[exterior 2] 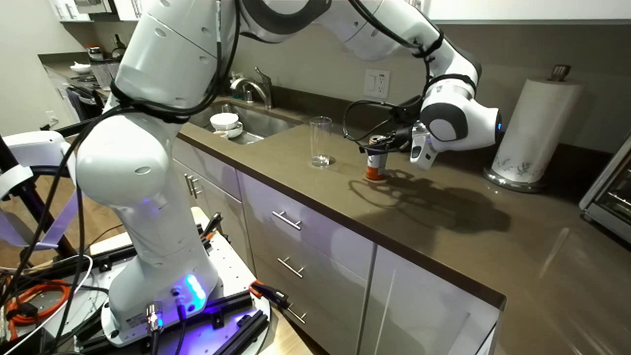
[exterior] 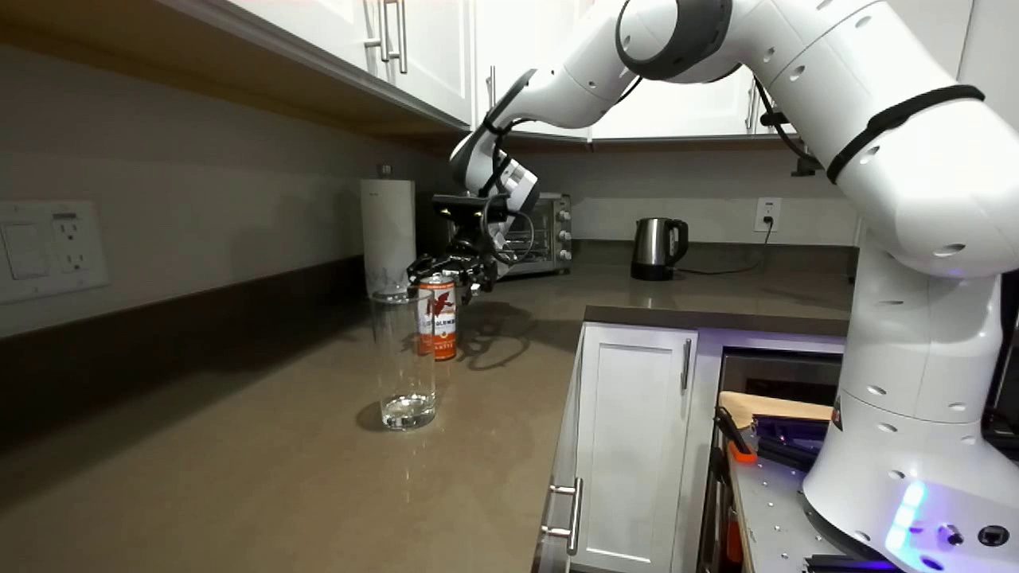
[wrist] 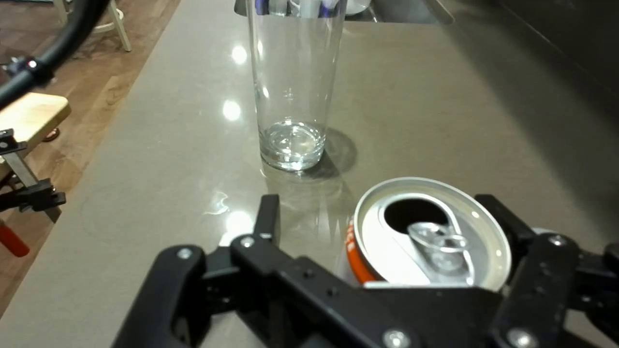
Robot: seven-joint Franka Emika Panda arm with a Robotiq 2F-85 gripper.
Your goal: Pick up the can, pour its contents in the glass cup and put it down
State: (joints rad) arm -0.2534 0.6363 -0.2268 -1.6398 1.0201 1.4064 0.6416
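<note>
The can (exterior: 446, 322) stands upright on the counter, orange-red and white with a silver top. In the wrist view its opened top (wrist: 387, 251) sits between my fingers, nearer the right one. My gripper (wrist: 383, 212) is open around the can. A gap shows between the left fingertip and the can; the right finger is close against the rim, and I cannot tell if it touches. The clear glass cup (exterior: 404, 350) stands upright beside the can, apart from it. It also shows in the other views (exterior 2: 320, 143) (wrist: 295, 82), with only a thick clear base visible inside.
A paper-towel roll (exterior 2: 535, 133) and a toaster oven (exterior: 537, 231) stand behind the gripper. A kettle (exterior: 653, 248) is at the back counter. A sink (exterior 2: 266, 121) with white bowls lies past the glass. Upper cabinets (exterior: 422, 48) overhang the counter; a wall runs along it.
</note>
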